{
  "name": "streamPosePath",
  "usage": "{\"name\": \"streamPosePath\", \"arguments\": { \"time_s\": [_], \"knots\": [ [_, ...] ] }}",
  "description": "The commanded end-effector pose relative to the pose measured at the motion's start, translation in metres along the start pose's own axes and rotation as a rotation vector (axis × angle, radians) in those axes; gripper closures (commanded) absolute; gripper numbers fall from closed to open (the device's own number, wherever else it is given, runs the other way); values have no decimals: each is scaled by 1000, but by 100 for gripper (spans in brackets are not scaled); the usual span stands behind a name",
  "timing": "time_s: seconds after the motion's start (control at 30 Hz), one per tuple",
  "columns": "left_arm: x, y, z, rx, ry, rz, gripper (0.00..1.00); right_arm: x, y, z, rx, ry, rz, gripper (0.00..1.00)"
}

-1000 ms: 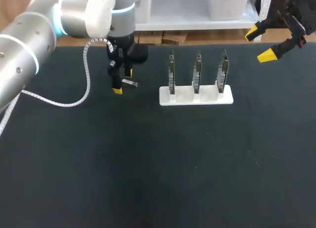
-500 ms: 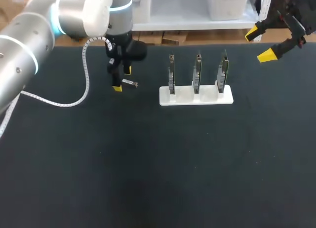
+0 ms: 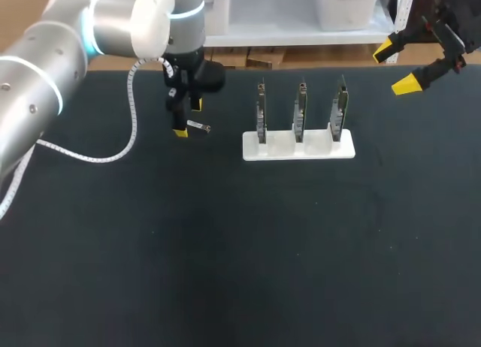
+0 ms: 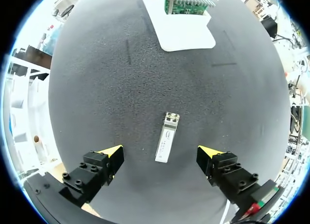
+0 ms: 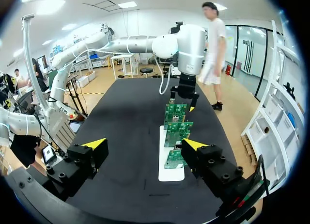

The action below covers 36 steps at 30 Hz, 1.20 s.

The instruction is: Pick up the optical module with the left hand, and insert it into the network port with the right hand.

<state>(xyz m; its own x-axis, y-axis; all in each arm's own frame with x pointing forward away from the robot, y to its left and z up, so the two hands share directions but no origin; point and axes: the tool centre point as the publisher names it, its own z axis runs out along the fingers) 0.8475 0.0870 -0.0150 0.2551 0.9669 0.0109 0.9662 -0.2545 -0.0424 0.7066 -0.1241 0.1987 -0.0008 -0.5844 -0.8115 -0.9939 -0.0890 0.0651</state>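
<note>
The dark matte table (image 3: 225,249) carries the optical module (image 4: 166,136), which lies flat between the wide-spread fingers of the left pincer (image 4: 161,151), touching neither. The print on its white label is too small to read. Ahead stands a white rack (image 4: 186,35) holding three green boards (image 3: 300,107). The right pincer (image 5: 144,144) gapes wide and empty, with the rack just ahead of it.
</note>
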Motion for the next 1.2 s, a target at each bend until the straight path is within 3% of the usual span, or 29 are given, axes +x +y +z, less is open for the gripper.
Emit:
{"name": "streamPosePath", "arguments": {
  "time_s": [0.03,0.6,0.67,0.7,0.73,0.77,0.8,0.83,0.93,1.03,1.2],
  "knots": [
    [1,10,3,141,3,2,0,0,1,0,2,0,0,0],
    [3,10,9,147,0,0,1,0,1,0,2,0,0,0],
    [3,9,10,147,-2,1,29,0,1,0,2,0,0,0],
    [3,9,11,148,-3,2,57,0,1,0,2,0,0,0],
    [3,9,11,148,-8,2,64,0,1,0,2,0,0,0],
    [3,9,11,148,-8,3,87,0,1,0,2,0,0,0],
    [3,9,12,147,-7,2,98,0,1,0,2,0,0,0],
    [3,8,12,147,-8,1,100,0,1,0,2,0,0,0],
    [4,7,13,146,-9,-3,93,0,1,0,2,0,0,0],
    [6,5,15,149,-9,-11,100,0,1,0,2,0,0,0],
    [7,2,13,152,-5,-19,100,0,1,0,2,0,0,0]
  ]
}}
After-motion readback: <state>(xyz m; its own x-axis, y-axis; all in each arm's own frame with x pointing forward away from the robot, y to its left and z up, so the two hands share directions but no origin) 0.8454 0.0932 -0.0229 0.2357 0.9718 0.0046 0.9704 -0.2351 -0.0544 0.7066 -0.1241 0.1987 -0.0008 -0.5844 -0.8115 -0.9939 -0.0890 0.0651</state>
